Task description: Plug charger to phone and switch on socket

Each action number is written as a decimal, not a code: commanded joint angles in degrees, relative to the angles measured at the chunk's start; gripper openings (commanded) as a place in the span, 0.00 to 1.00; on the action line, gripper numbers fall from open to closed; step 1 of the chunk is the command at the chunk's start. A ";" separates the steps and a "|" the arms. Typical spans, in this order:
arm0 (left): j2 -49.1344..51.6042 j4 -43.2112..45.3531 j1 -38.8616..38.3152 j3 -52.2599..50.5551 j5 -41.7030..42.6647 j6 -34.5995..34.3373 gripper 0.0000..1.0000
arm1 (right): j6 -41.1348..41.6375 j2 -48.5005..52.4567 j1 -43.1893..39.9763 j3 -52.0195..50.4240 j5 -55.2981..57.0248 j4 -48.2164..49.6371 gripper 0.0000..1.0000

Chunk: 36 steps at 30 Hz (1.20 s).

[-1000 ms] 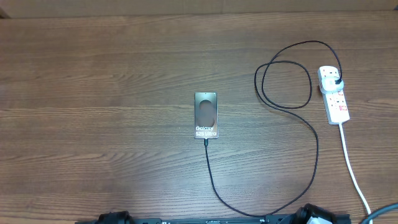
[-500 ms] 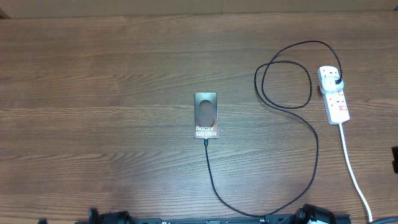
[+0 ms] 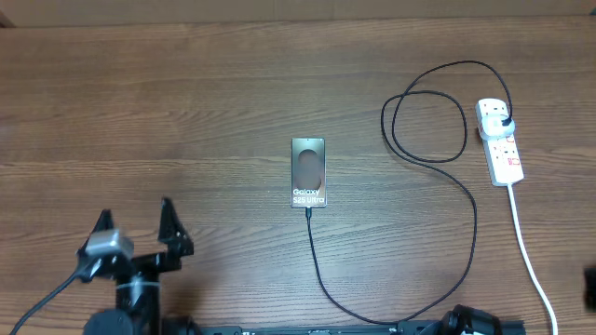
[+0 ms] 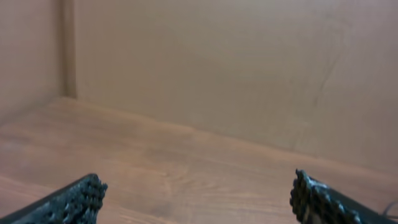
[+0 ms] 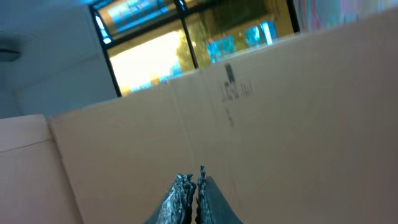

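Phone right of L end effector.

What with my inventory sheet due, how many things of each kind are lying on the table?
Phone: 1
Charger cable: 1
Power strip: 1
Total: 3

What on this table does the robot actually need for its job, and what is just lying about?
Needed for the job:
phone
black charger cable
white power strip

Just there:
wooden table
cardboard wall behind it
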 commanded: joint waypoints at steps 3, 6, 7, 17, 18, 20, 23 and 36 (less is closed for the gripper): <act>-0.52 14.01 -0.04 -11.63 3.28 -0.15 1.00 | -4.17 -7.13 0.22 -0.07 -0.04 0.63 0.08; -0.52 19.37 -0.04 -16.26 3.26 0.07 1.00 | -7.54 -9.49 0.22 0.09 -0.02 0.81 0.08; -0.52 20.48 -0.04 -17.38 3.26 0.07 1.00 | -8.44 -9.97 0.24 0.11 -0.07 0.81 0.08; -0.52 24.37 -0.04 -25.18 3.72 0.17 1.00 | -12.81 -12.74 0.22 0.11 1.49 0.83 0.08; -0.52 24.65 -0.04 -25.51 4.22 0.87 1.00 | -12.81 -12.81 0.22 0.11 1.49 0.92 0.08; -0.52 24.70 -0.04 -25.66 5.75 3.26 1.00 | -12.81 -12.94 0.22 0.11 1.49 1.01 0.08; -0.52 24.61 -0.04 -25.66 7.61 6.19 1.00 | -12.79 -13.09 0.22 0.11 1.46 1.05 0.08; -0.50 21.05 -0.04 -25.66 7.10 6.05 1.00 | -12.79 -13.09 0.28 0.50 1.44 3.34 0.17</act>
